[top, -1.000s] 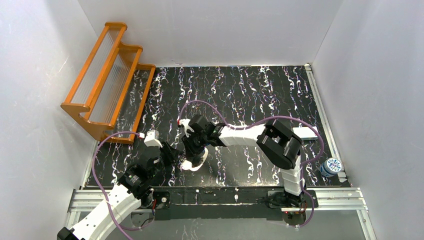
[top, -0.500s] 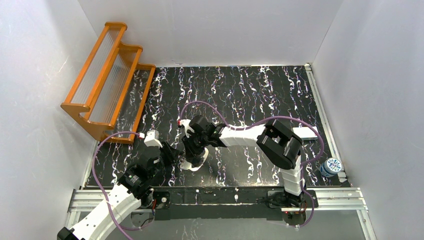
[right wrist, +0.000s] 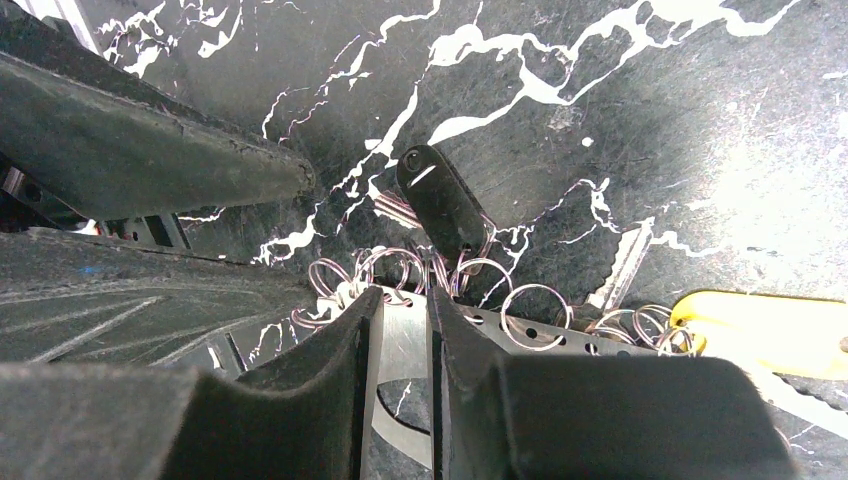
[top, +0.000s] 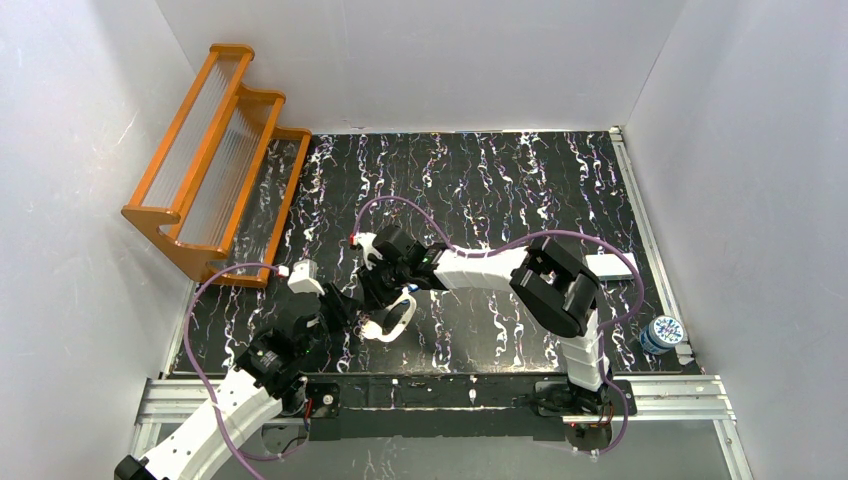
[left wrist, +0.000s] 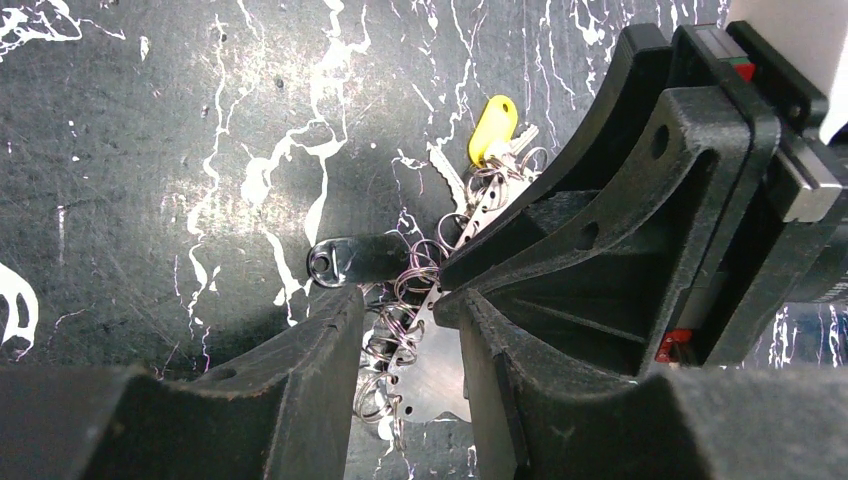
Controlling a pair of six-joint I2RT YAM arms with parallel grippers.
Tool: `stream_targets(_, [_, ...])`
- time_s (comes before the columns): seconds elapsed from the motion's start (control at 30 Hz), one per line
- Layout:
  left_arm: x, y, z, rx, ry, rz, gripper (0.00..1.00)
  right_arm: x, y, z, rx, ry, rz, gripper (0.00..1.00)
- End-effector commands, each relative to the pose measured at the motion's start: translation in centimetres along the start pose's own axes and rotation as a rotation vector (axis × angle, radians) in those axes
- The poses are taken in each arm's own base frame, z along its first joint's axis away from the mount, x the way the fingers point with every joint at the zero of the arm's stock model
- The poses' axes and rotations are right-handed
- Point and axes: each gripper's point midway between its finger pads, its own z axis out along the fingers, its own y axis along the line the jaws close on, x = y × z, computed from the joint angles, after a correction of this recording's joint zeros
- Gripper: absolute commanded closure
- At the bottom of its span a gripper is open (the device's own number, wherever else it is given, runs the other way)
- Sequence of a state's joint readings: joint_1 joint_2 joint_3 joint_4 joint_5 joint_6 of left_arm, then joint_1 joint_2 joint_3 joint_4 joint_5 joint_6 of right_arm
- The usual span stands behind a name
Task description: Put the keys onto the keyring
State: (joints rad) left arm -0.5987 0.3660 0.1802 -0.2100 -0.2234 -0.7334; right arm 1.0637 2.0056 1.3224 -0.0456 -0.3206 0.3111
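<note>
A black tabletop (top: 520,190) veined with white marbling fills the floor of a white-walled enclosure. The back wall (top: 420,60), left wall (top: 70,200) and right wall (top: 750,180) are plain and evenly lit. An orange wooden rack (top: 215,160) with three stepped tiers and clear panels stands at the far left corner. Aluminium rails (top: 450,392) edge the near and right sides. A small blue-and-white round container (top: 662,333) sits by the right rail.

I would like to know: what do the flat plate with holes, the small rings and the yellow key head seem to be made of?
Flat plate: likely bare metal; it is grey with a dull shine and thin edges.
Rings: thin metal wire, silver and glinting.
Yellow key head: probably plastic; smooth, with an even opaque colour.
</note>
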Motion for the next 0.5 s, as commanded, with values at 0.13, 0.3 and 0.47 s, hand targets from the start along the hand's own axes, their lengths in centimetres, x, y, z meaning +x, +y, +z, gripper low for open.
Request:
stream_targets(0.13, [-1.1,-0.4,-0.7,0.002,-0.029,0.007,0.61,-2.0,1.0,-0.5,-0.021,-0.061,-0.022,0.68])
stream_targets(0.3, [-2.0,-0.9,-1.0,0.006,-0.048,-0.009,0.61,-3.1,1.0,-1.6,-0.057,-0.111,0.012,0.63])
stream_targets(0.47, [-2.6,-1.2,-1.2,0.007,-0.056,0.001,0.61,-3.3,0.1,-2.3,-0.077,-0.124,0.046,0.62])
